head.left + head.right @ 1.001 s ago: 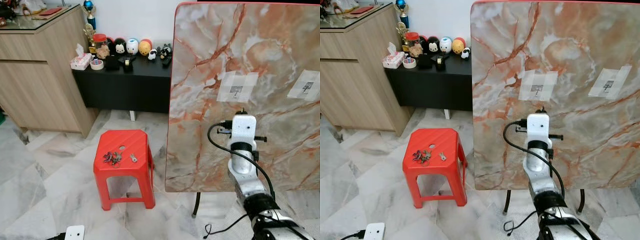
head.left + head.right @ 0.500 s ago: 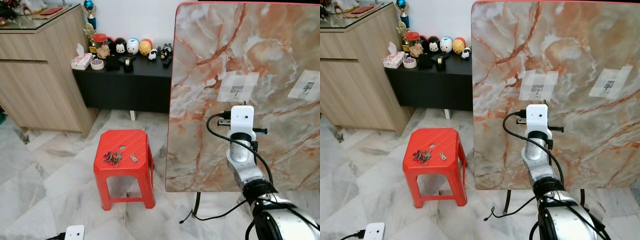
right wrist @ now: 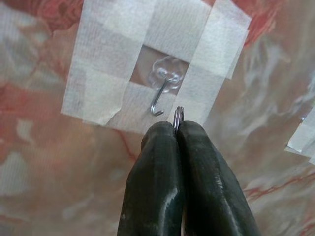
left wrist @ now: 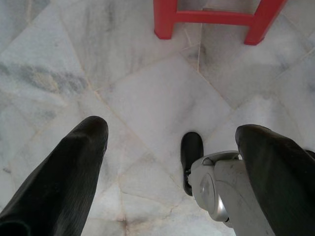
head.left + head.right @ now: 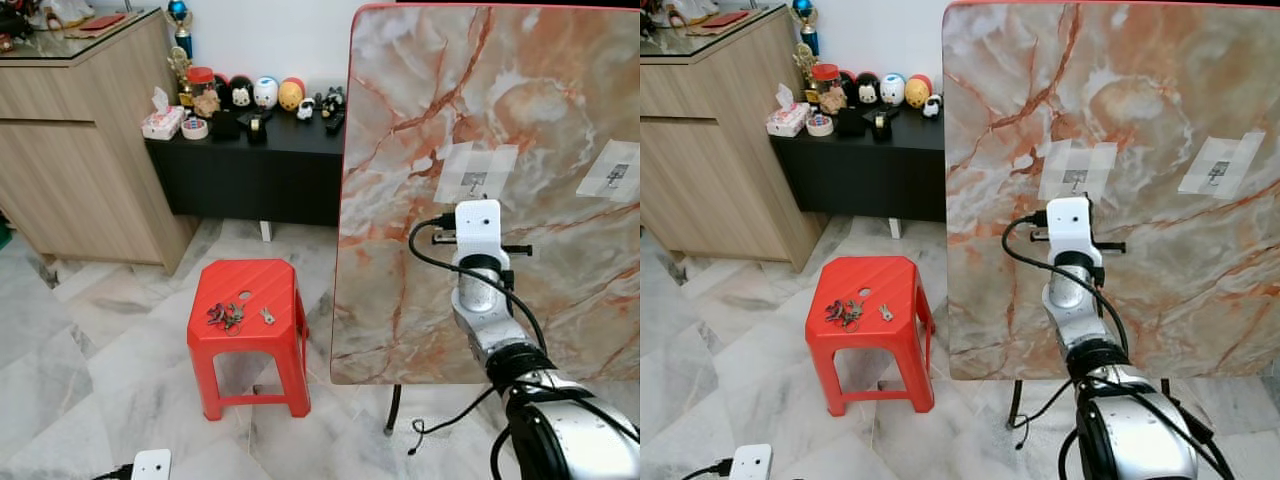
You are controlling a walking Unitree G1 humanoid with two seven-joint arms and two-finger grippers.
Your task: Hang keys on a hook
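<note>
Raised since a second ago, the right gripper (image 3: 177,129) stands before the marble board (image 5: 420,150), fingers pressed together on a key ring (image 3: 177,116) at five o'clock of the taped hook (image 3: 162,96); remaining keys (image 5: 227,317) lie on the red stool (image 5: 285,300), left gripper (image 4: 172,147) spread apart.

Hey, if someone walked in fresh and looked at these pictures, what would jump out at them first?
Probably the big marble-patterned panel standing upright on the robot's right, with the right gripper raised against it, pinching a metal key ring just below a taped-on hook. Next, the bright red stool on the pale marble floor to the left, with more keys lying on its seat.
</note>
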